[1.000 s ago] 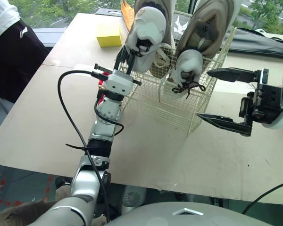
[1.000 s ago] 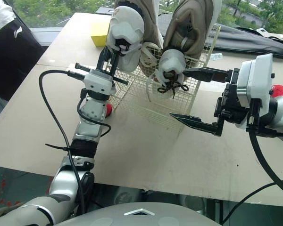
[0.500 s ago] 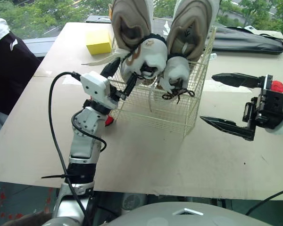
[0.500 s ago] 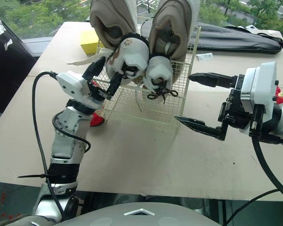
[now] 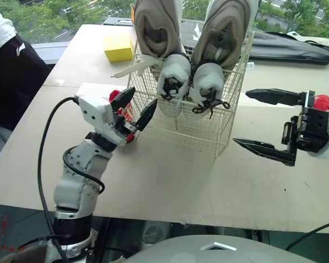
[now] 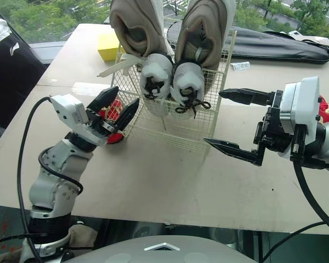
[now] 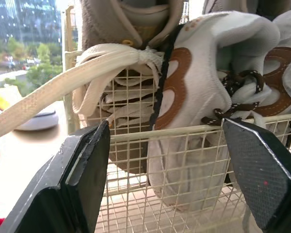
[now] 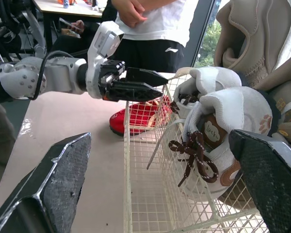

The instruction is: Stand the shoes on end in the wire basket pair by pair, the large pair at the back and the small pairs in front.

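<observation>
Pale, smooth counter (image 5: 170, 181). Centre-left, the left tool (image 5: 141, 98) gapes wide and empty beside a red shoe (image 5: 115, 96). Upper centre, the stiff wire basket (image 5: 208, 131) holds the large beige pair (image 5: 156, 24) behind and a small white pair (image 5: 175, 82) in front. At right, the right tool (image 5: 243, 118) is wide and empty. Risk: loose laces (image 5: 211, 107) snagging the mesh and toppling shoes.

My left black two-finger gripper (image 5: 143, 96): fingers parted, forearm angled upward. My right black two-finger gripper (image 5: 240, 116): fingers spread wide, wrist level.
</observation>
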{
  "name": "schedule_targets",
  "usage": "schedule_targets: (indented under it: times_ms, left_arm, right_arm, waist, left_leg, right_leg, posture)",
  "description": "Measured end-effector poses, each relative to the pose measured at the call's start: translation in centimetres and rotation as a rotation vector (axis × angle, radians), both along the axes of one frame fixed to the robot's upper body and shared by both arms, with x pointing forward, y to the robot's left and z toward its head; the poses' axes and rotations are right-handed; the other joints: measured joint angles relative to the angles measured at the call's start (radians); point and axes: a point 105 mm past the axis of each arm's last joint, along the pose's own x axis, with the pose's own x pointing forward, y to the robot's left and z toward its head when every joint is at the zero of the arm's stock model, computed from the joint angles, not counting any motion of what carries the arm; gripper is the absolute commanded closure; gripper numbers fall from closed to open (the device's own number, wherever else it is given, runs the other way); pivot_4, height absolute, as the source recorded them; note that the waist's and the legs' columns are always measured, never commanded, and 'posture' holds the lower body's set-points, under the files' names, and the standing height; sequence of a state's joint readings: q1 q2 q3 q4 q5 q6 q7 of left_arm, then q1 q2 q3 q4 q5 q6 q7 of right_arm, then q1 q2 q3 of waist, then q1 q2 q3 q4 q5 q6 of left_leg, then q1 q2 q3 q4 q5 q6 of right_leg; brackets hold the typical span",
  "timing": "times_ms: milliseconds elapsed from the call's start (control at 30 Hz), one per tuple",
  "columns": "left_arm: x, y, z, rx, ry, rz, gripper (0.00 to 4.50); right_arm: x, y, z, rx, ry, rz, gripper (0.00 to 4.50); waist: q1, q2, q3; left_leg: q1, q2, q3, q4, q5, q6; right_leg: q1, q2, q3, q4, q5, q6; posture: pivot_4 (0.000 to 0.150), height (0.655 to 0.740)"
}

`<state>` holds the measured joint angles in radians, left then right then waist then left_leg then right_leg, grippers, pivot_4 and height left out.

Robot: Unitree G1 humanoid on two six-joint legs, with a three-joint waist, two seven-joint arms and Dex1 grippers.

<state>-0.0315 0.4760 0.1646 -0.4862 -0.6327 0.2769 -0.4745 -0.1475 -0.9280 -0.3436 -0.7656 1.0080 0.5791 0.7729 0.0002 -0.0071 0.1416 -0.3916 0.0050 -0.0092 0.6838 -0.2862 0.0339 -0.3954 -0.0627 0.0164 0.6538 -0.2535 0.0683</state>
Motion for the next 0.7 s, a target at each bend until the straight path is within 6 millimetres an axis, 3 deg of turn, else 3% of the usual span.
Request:
schedule_targets:
  times_ms: [33,133,300,467,633,700]
  left_arm:
    - [-0.5,0.2,-0.1,-0.005,0.029,-0.031,0.22]
    - [-1.6,0.0,-0.4,0.006,0.094,-0.121,0.22]
    - [-4.0,-1.3,0.8,0.052,0.189,-0.362,0.22]
    - [-5.3,-4.0,3.7,0.163,0.204,-0.640,0.22]
    - [-5.1,-7.6,4.7,0.255,0.204,-0.779,0.22]
    - [-4.9,-8.3,5.2,0.264,0.227,-0.820,0.22]
  right_arm:
    - [0.2,-0.1,-0.1,0.001,0.003,-0.019,0.00]
    - [0.8,-0.6,-0.6,0.001,0.022,-0.084,0.00]
    - [1.4,-3.1,-1.9,0.042,0.097,-0.272,0.00]
    - [1.7,-7.9,-4.5,0.079,0.144,-0.637,0.00]
    - [0.4,-12.8,-6.8,0.020,0.141,-0.973,0.00]
    - [0.2,-13.9,-7.3,-0.007,0.147,-1.052,0.00]
  waist:
    - [0.000,0.000,0.001]
    - [0.000,-0.002,0.003]
    - [0.015,-0.005,0.005]
    - [0.018,-0.008,0.008]
    - [0.010,-0.007,0.010]
    - [0.004,-0.007,0.010]
  left_leg:
    - [0.000,0.000,0.000,0.000,0.000,0.000]
    - [-0.001,0.000,-0.001,0.000,0.000,0.000]
    - [-0.003,0.000,-0.001,0.000,0.000,0.000]
    - [-0.004,-0.001,-0.001,0.000,0.000,0.000]
    - [-0.003,0.000,0.000,0.000,0.000,0.000]
    - [-0.002,0.000,0.001,0.000,0.000,0.000]
  right_leg:
    - [0.000,0.000,0.000,0.000,0.000,0.000]
    - [-0.001,0.000,-0.001,0.000,0.000,0.000]
    - [-0.002,-0.001,-0.001,-0.002,0.000,0.000]
    - [-0.001,0.001,-0.001,-0.003,0.000,0.000]
    - [-0.002,0.003,0.001,-0.002,0.000,0.000]
    - [-0.002,0.005,0.003,-0.002,0.000,0.000]
  posture:
    - [0.150,0.7400]
    - [0.150,0.7400]
    - [0.150,0.7400]
    - [0.150,0.7400]
    - [0.150,0.7400]
    - [0.150,0.7400]
